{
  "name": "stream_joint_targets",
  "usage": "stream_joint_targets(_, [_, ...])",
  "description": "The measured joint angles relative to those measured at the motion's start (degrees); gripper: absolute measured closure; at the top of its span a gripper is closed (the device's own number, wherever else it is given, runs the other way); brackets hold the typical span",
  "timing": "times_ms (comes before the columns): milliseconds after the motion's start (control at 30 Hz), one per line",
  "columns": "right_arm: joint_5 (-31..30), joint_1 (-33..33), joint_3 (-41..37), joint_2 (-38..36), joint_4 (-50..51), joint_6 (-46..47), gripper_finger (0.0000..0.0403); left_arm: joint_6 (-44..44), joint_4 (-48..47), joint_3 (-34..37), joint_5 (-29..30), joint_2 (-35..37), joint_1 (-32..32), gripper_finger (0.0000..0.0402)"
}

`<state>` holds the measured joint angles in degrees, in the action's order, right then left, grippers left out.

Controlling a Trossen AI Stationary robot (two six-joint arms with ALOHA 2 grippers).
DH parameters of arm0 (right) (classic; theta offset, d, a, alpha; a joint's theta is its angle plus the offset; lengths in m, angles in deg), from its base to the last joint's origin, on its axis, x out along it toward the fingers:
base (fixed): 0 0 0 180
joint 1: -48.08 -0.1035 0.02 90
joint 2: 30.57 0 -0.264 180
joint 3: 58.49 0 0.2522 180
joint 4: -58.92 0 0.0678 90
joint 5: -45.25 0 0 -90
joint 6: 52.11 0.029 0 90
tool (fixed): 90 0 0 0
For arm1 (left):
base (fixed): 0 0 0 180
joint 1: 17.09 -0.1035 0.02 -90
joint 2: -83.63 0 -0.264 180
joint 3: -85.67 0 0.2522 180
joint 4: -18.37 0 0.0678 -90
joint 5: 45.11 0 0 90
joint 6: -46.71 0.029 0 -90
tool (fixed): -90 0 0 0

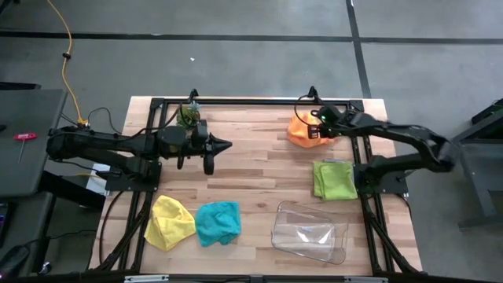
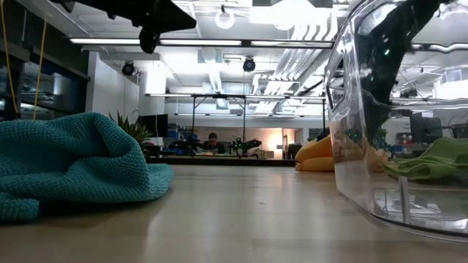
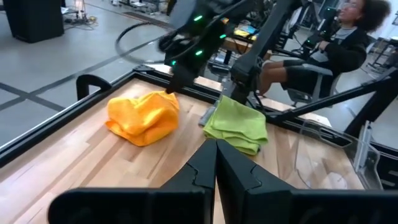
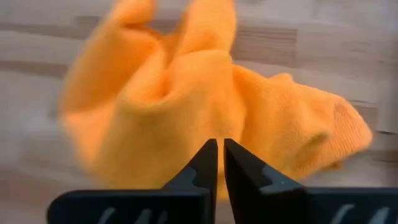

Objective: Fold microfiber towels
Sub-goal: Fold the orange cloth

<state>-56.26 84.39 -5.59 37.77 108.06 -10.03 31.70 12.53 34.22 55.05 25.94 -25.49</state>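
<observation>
The left gripper (image 1: 225,145) hangs above the bare middle of the wooden table (image 1: 251,177), its two fingers pressed flat together with nothing between them; its own wrist view shows the dark fingertips (image 3: 216,163) meeting in a thin seam and pointing across the boards toward the far towels. Near the front edge on that side, the yellow towel (image 1: 170,222) lies crumpled, and just beside it to the right sits the teal towel (image 1: 218,222), also bunched up; in the low view the teal cloth (image 2: 69,162) fills the near left foreground as a soft heap. Further right along the front edge rests the clear plastic tray (image 1: 310,232), well apart from the teal cloth. Behind the tray, the lime green towel (image 1: 335,179) lies folded flat into a rough rectangle. At the back right of the table the orange towel (image 1: 305,131) sits in a loose mound, and the right gripper (image 1: 316,130) is down over its right side. From that arm's wrist camera the fingers (image 4: 206,163) stand nearly shut, only a narrow slit showing between them, with the orange towel (image 4: 186,99) rising in folds straight ahead; whether any fabric is pinched at the tips cannot be told.
</observation>
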Motion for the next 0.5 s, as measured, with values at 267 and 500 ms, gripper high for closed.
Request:
stream_joint_targets(267, [3.6,-0.1,0.3,17.0,-15.2,3.0,0.0400,0.0,0.0,0.0,1.1,0.0,1.4,0.0402])
stream_joint_targets(500, [8.8,-11.6,8.1,28.3,-21.6,3.0,0.0402,0.2,-1.8,0.0,2.9,0.0,1.4,0.0402])
